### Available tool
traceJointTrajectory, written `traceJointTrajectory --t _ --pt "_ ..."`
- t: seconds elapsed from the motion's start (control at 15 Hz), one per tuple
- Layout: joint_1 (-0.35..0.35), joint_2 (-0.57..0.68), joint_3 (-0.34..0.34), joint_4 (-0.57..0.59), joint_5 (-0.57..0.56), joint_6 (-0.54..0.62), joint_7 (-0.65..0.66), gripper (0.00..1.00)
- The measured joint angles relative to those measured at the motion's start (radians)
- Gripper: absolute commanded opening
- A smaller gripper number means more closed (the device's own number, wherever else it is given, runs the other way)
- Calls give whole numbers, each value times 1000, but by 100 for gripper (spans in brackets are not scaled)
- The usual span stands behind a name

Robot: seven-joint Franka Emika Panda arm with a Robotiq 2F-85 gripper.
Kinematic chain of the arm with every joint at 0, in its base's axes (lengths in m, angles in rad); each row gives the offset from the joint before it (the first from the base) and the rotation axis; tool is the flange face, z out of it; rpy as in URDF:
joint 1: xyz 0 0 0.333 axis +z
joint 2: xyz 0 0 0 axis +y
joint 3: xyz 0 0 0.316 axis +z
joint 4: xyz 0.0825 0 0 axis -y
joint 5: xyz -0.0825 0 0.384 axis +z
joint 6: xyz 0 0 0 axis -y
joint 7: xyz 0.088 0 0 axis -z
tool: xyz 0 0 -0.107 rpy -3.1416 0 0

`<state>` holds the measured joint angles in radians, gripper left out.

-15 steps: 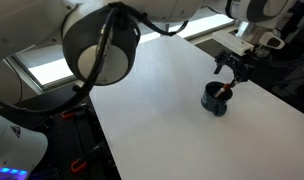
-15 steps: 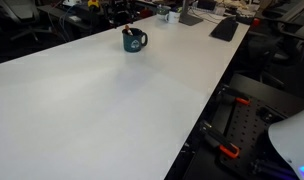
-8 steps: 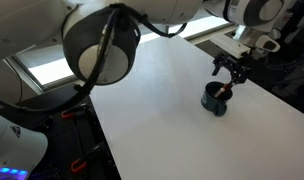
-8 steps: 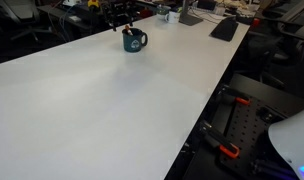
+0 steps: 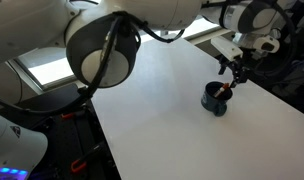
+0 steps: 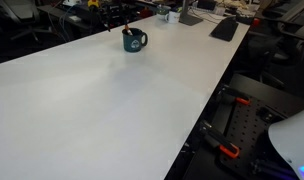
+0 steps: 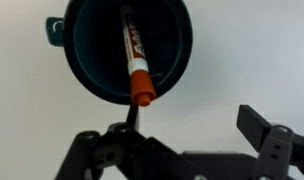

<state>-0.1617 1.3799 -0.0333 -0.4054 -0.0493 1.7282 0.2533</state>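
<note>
Wrist view reveals the orange-capped marker [image 7: 132,60] leaning inside the dark mug [image 7: 92,40] on the desk [image 7: 32,110], while an exterior view shows the arm [image 5: 247,20] pointing down, gripper [image 5: 234,70] spread apart just above the mug.

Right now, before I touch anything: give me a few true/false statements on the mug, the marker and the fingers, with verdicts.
1. An orange-capped marker sits inside the mug. True.
2. The fingers are shut on the marker. False: they stand open and apart, holding nothing, and the wrist view looks straight down into the mug.
3. The mug lies tipped on its side. False: it stands upright in both exterior views.
4. The mug rests on a white table. True.
5. The marker's orange cap end leans against the mug's rim. True, in the wrist view.
</note>
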Motion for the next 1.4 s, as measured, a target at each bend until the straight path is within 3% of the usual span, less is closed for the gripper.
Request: traceJointTrajectory --t 0.93,1.4 --pt "-5 -18 -3 9 -2 15 69 100" --pt "-17 -39 -3 9 -2 -104 41 100"
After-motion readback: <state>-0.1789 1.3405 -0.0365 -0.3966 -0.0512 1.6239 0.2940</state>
